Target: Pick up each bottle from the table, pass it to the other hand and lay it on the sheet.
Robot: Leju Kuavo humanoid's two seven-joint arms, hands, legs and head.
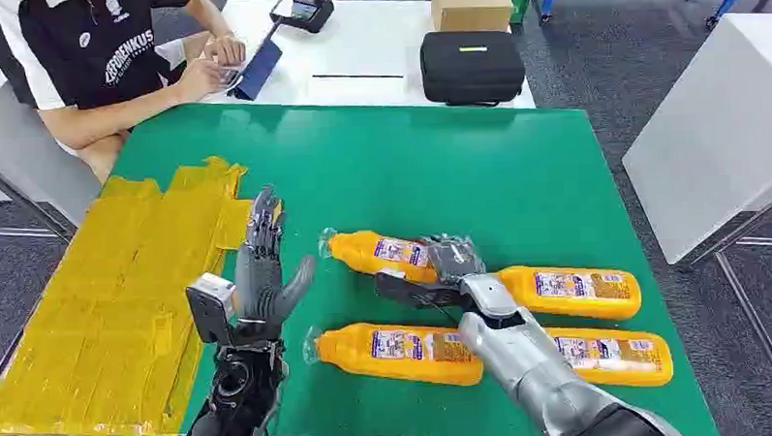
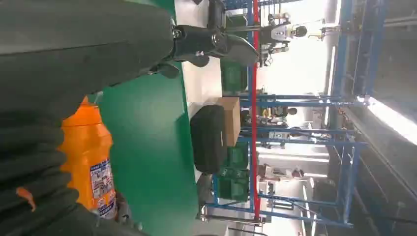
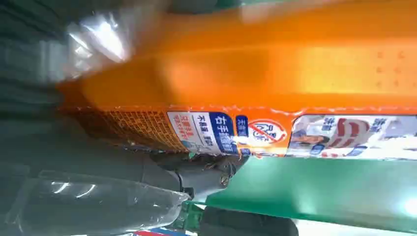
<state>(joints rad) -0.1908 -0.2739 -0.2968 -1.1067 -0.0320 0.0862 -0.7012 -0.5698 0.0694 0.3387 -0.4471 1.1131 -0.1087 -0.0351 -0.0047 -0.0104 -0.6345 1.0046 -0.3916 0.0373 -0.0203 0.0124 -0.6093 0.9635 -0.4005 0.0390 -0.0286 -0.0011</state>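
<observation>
Several orange bottles lie on the green table (image 1: 439,168). My right hand (image 1: 444,271) is down over the base end of the far left bottle (image 1: 376,252), fingers laid on top and the thumb (image 1: 402,289) stretched along its near side; the bottle still lies flat. That bottle's label (image 3: 226,132) sits just beyond the thumb (image 3: 196,179) in the right wrist view. Another bottle (image 1: 571,292) lies to its right, and two more lie nearer me (image 1: 396,349) (image 1: 615,355). My left hand (image 1: 264,273) stands upright and open beside the yellow sheet (image 1: 104,305). A bottle (image 2: 91,162) lies past it in the left wrist view.
A person (image 1: 105,53) sits at the far left corner with both hands on a tablet. Behind the green table stands a white table with a black case (image 1: 472,67) and a cardboard box (image 1: 472,4). Another white table (image 1: 718,129) stands to the right.
</observation>
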